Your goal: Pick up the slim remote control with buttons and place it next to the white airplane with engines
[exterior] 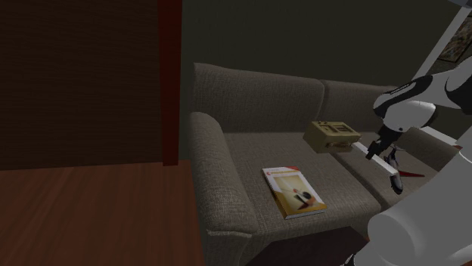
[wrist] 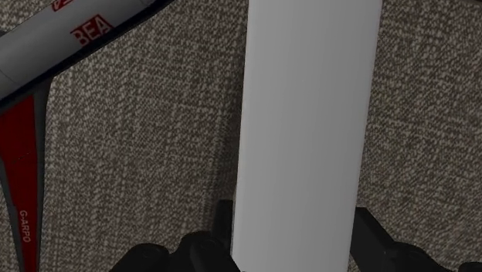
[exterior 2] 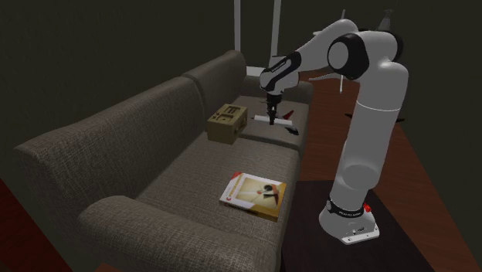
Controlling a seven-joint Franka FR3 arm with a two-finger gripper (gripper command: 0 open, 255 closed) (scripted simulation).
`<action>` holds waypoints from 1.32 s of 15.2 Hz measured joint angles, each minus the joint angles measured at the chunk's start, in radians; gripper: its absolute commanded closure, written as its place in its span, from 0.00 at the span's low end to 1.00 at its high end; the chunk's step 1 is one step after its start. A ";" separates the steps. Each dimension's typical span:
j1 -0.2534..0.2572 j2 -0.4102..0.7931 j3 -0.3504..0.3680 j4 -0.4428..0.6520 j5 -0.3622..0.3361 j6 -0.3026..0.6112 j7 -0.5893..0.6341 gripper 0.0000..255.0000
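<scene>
Wrist view gives me the clearest read. The remote (wrist: 305, 116), drawn as a plain pale slab with no buttons I can make out, runs lengthwise straight out from the gripper (wrist: 293, 228). The two black fingers (wrist: 220, 228) press against its long edges, one on each side. I take that as a firm clasp across the narrow width, the sensible hold for something this slim, since the slab cannot swing much. Off to one side of the remote lies the plane (wrist: 69, 39), a grey body with red lettering and a red part under it, on the woven sofa (wrist: 154, 139) cushion. A strip of bare fabric separates the two, so they are near but apart.

In the shoulder view the gripper (exterior: 380, 147) sits at the right of the frame, over the far seat cushion. The remote (exterior: 361, 145) pokes out as a pale strip toward the box (exterior: 330, 136), and the plane (exterior: 395, 175) is just below it in the frame. The book (exterior: 293, 193) lies lower centre, well apart, so nothing crowds the drop spot. The second exterior view has the gripper (exterior 2: 272, 116) pointing down at upper centre, low over the cushion.

I cannot tell whether the remote touches the fabric. My judgement is that the carry is nearly done, and what remains is to lower it, let go beside the plane and back off without nudging either.
</scene>
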State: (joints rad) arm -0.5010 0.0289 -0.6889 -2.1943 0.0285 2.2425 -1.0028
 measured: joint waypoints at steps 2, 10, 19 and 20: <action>-0.004 0.022 -0.001 -0.011 0.020 0.028 -0.017 1.00; -0.016 0.109 0.012 -0.048 0.101 0.130 -0.073 1.00; -0.046 0.210 0.048 -0.072 0.207 0.229 -0.149 1.00; -0.052 0.225 0.056 -0.075 0.224 0.245 -0.161 1.00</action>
State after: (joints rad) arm -0.5526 0.2543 -0.6325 -2.2696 0.2524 2.4872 -1.1635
